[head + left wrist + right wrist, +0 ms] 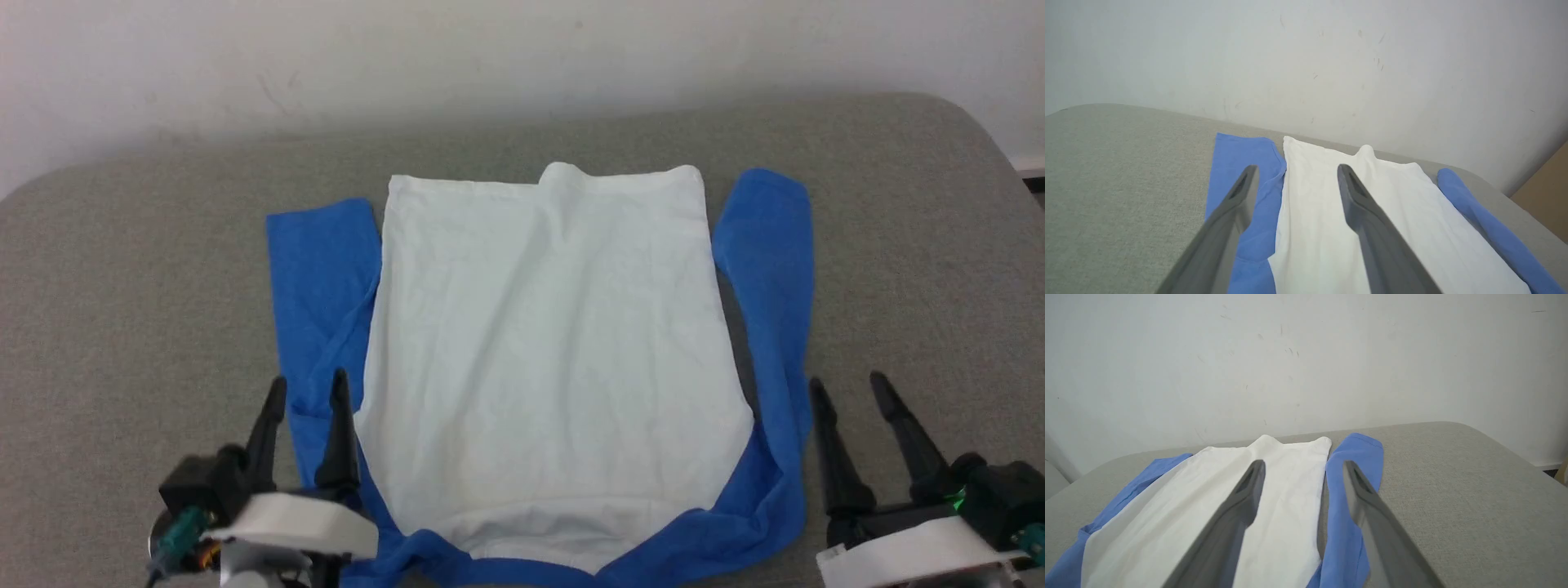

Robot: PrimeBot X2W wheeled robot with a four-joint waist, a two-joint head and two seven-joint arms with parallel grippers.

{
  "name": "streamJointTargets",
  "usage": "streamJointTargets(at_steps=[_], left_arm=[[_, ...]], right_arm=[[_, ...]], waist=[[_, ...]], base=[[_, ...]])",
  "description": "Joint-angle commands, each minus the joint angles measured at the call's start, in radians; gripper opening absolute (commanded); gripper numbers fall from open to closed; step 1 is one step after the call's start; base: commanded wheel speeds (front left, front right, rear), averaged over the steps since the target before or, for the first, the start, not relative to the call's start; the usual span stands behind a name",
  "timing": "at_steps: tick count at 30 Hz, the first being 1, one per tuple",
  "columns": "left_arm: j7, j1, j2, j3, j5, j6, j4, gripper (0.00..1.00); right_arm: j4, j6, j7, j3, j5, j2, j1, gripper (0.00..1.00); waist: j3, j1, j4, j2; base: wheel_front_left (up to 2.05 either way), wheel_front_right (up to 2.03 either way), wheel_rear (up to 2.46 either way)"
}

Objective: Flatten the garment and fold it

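The head view is taken from above the near edge, tilted forward and down across the tabletop (122, 269) toward the wall (490, 49), so the whole garment (547, 327) is framed. Each wrist view is set low and close, aimed toward the wall: along the left tool (1296, 167) from the garment's near left, along the right tool (1303, 462) from its near right. Garment, tabletop and wall are shared by all three.

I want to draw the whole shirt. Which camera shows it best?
The head view: the shirt lies nearly whole, white body between both blue sleeves. The left wrist view shows it slanted, partly behind the left gripper; the right wrist view likewise behind the right gripper.
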Motion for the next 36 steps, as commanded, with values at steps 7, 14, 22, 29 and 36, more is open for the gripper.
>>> streamJointTargets(at_steps=[7, 14, 22, 29, 36], left_arm=[[0.028, -0.316, 0.063, 0.043, 0.006, -0.024, 0.119, 1.0], [0.159, -0.673, 0.157, 0.049, 0.011, -0.06, 0.301, 1.0], [0.505, -0.942, 0.3, 0.037, -0.015, -0.122, 0.546, 1.0], [0.833, -1.023, 0.401, 0.033, -0.04, -0.114, 0.656, 1.0], [1.096, -0.999, 0.448, 0.008, -0.042, -0.073, 0.671, 1.0]], right_arm=[[-0.089, -0.002, 0.035, -0.037, 0.001, 0.014, -0.088, 1.0], [-0.112, -0.002, 0.034, -0.021, 0.003, 0.008, -0.172, 1.0], [-0.097, -0.002, 0.007, 0.027, 0.024, -0.003, -0.24, 1.0], [-0.062, -0.002, -0.014, 0.048, 0.047, -0.003, -0.264, 1.0], [-0.033, -0.002, -0.03, 0.061, 0.059, -0.003, -0.28, 1.0]], waist=[[0.153, 0.0, -0.031, -0.0001], [0.302, 0.0, -0.076, -0.0001], [0.404, 0.0, -0.15, -0.0001], [0.465, 0.0, -0.194, -0.0001], [0.488, 0.0, -0.213, -0.0001]], base=[[0.0, 0.0, 0.0], [0.0, 0.0, 0.0], [0.0, 0.0, 0.0], [0.0, 0.0, 0.0], [0.0, 0.0, 0.0]])
